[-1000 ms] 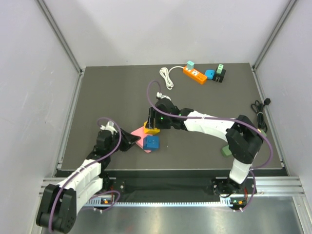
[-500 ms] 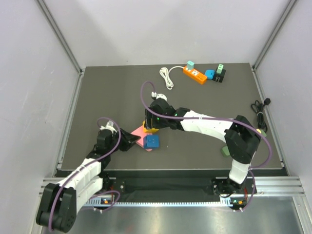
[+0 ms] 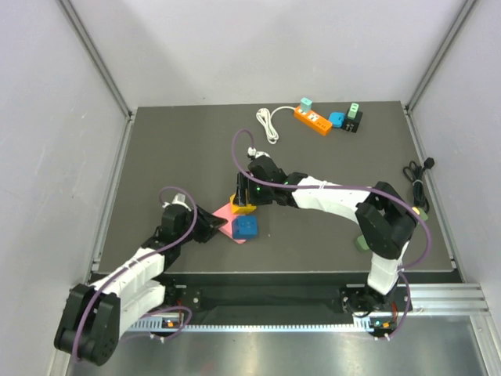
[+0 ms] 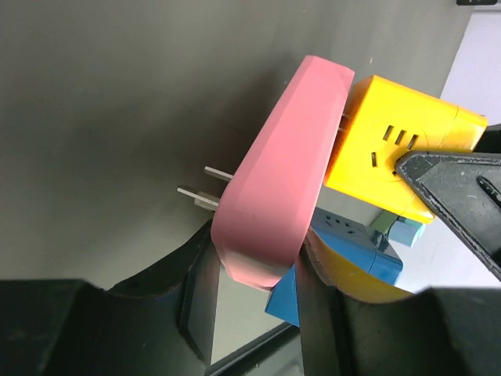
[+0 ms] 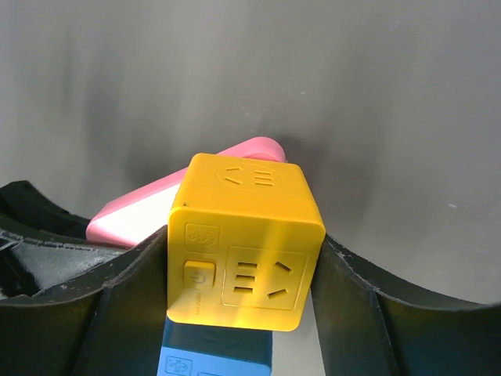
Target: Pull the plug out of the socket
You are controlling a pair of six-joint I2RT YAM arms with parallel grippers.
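A flat pink adapter (image 3: 222, 212) with two metal prongs (image 4: 200, 188) lies at the table's front middle. A yellow socket cube (image 3: 243, 204) and a blue socket cube (image 3: 244, 228) sit against it. My left gripper (image 3: 210, 227) is shut on the pink adapter's near end (image 4: 282, 172), one finger on each flat side. My right gripper (image 3: 243, 197) is shut on the yellow cube (image 5: 243, 251), a finger pressed on each side. The blue cube shows below the yellow one in the right wrist view (image 5: 215, 356) and behind the pink adapter in the left wrist view (image 4: 344, 258).
An orange power strip (image 3: 313, 119) with several plugs in it lies at the back, with a coiled white cable (image 3: 268, 125) to its left. A black cable (image 3: 417, 176) lies at the right edge. A green object (image 3: 362, 243) sits by the right arm's base.
My right wrist swung slightly left and back again. My left arm dipped a little. Both grippers keep their hold and the cubes stay against the pink adapter.
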